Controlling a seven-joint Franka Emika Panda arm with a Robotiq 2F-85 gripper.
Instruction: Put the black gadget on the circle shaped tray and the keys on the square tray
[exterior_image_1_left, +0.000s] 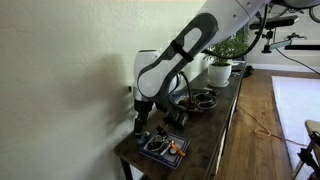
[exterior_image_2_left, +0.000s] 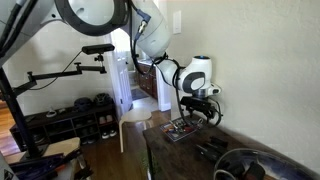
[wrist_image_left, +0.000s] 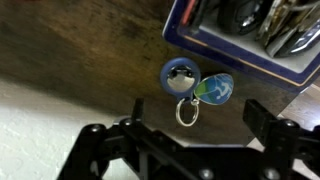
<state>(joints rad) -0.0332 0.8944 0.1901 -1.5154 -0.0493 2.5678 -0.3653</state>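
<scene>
In the wrist view the keys (wrist_image_left: 190, 85), a metal ring with a round blue-and-white tag and a blue-green tag, lie on the dark wood table just outside the square tray (wrist_image_left: 230, 52). My gripper (wrist_image_left: 195, 112) hangs over them, open, one finger on each side and nothing between. In both exterior views the gripper (exterior_image_1_left: 140, 122) (exterior_image_2_left: 205, 102) points down beside the square tray (exterior_image_1_left: 162, 148) (exterior_image_2_left: 182, 129). The circle shaped tray (exterior_image_1_left: 205, 99) (exterior_image_2_left: 247, 165) sits further along the table. A dark oblong shape between the trays looks like the black gadget (exterior_image_2_left: 209, 150).
The square tray holds several dark and silvery items, cut off at the wrist view's edge, and an orange one (exterior_image_1_left: 172, 146). A white plant pot (exterior_image_1_left: 220, 71) stands past the round tray. The wall runs close along the table's long side.
</scene>
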